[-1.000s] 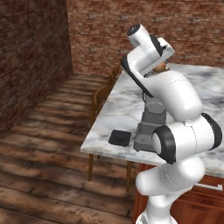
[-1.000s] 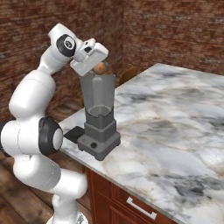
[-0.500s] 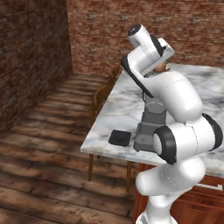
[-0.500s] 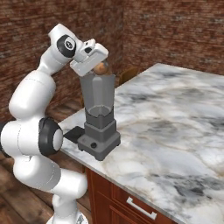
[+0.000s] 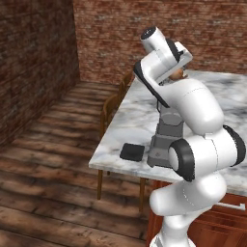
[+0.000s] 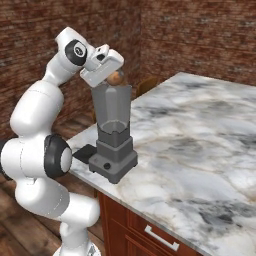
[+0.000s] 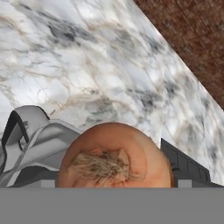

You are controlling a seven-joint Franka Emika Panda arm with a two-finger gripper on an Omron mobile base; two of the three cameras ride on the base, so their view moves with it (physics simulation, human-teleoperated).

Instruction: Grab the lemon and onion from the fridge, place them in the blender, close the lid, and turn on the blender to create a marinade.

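Note:
My gripper [image 6: 111,75] hangs just above the open mouth of the blender [image 6: 114,115] and is shut on the onion [image 6: 116,77], a brown-orange bulb. In the hand view the onion [image 7: 114,156] sits between the fingers with its root end toward the camera, and the grey jar [image 7: 41,140] lies below it to the left. From the left base view the onion [image 5: 177,74] peeks out beside the hand, with the blender base [image 5: 163,144] partly hidden by my arm. The black lid [image 5: 132,152] lies flat on the counter beside the base. The lemon and the fridge are out of view.
The blender stands near the corner of a marble counter [image 6: 200,135] that stretches far to the right. Wooden chairs [image 5: 110,108] are pushed in at the counter's left side. Brick walls surround the wooden floor [image 5: 43,159].

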